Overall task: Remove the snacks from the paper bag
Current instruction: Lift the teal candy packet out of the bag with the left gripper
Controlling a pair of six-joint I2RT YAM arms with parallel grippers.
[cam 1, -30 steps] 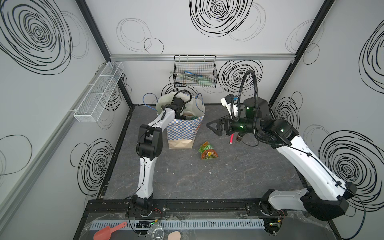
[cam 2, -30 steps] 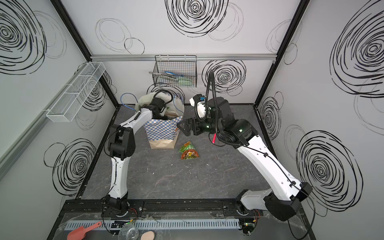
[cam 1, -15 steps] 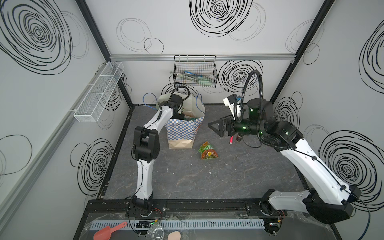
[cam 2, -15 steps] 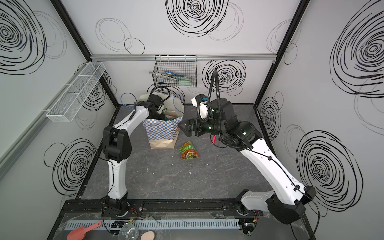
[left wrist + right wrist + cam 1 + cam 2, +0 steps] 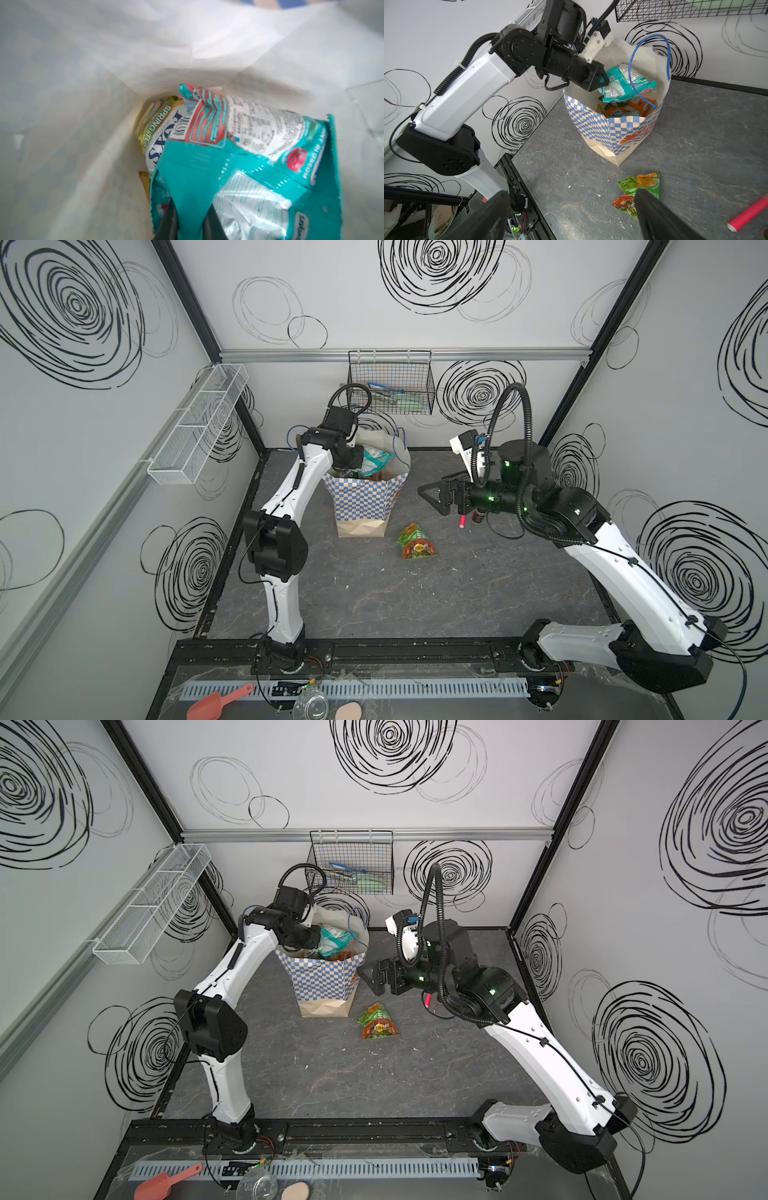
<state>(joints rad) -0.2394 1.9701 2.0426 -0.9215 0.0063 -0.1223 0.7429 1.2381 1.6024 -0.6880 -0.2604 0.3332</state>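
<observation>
Teal packet [image 5: 627, 85] in left hand [image 5: 604, 80]; one multicoloured packet [image 5: 640, 184] outside.

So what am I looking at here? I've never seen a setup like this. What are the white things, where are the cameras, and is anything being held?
The two white jointed things are robot arms fixed to the front edge of a table, each ending in a two-fingered gripper. Two pictures look down from overhead and show nearly the same view. The other two come from a small camera on each arm's wrist. A checked paper bag stands on the table. The left gripper is shut on a teal packet at the bag's mouth, and its wrist camera looks down into the bag, where more packets lie. The right gripper hangs open and empty beside the bag. On the table lie a green-and-orange packet and a red marker.
</observation>
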